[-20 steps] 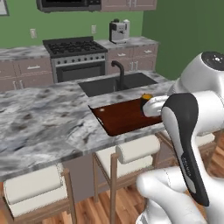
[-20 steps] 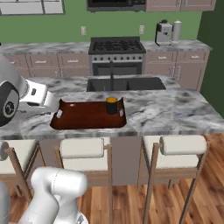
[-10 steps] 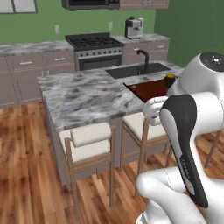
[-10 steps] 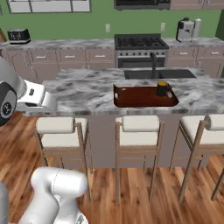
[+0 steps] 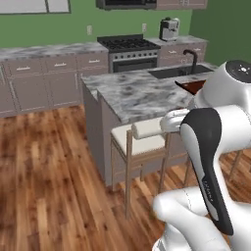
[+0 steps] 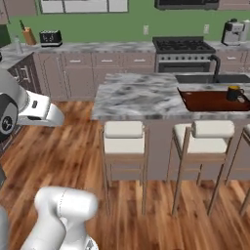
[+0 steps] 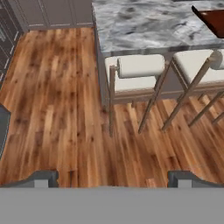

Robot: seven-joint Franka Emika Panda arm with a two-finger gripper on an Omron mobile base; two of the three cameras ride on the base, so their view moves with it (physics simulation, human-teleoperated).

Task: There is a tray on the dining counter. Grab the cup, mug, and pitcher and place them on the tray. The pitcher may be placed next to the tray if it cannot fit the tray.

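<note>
The dark reddish-brown tray (image 6: pixel 207 102) lies on the dining counter (image 6: pixel 141 95) near the middle of its length, beside the black sink. The black mug (image 6: pixel 234 93) with an orange inside stands upright on the tray's right part. In the left base view a corner of the tray (image 5: pixel 192 86) shows behind my arm. My gripper (image 7: pixel 113 179) hangs over the wooden floor in front of the stools, open, with nothing between its fingertips (image 7: pixel 43 177). A tray corner (image 7: pixel 212 19) shows at the hand view's upper right. The cup and the pitcher are out of view.
Pale stools (image 6: pixel 123 136) stand along the counter's near side. Wooden floor (image 5: pixel 49 166) stretches to the left. Against the green back wall are grey cabinets, a stove (image 6: pixel 180 46), a coffee machine (image 6: pixel 232 31), a toaster (image 6: pixel 50 36) and a knife block (image 6: pixel 29 35).
The base has moved left, so the whole scene has slid right: counter, tray and mug now sit at the right, with more floor and back cabinets showing. The gripper stays open.
</note>
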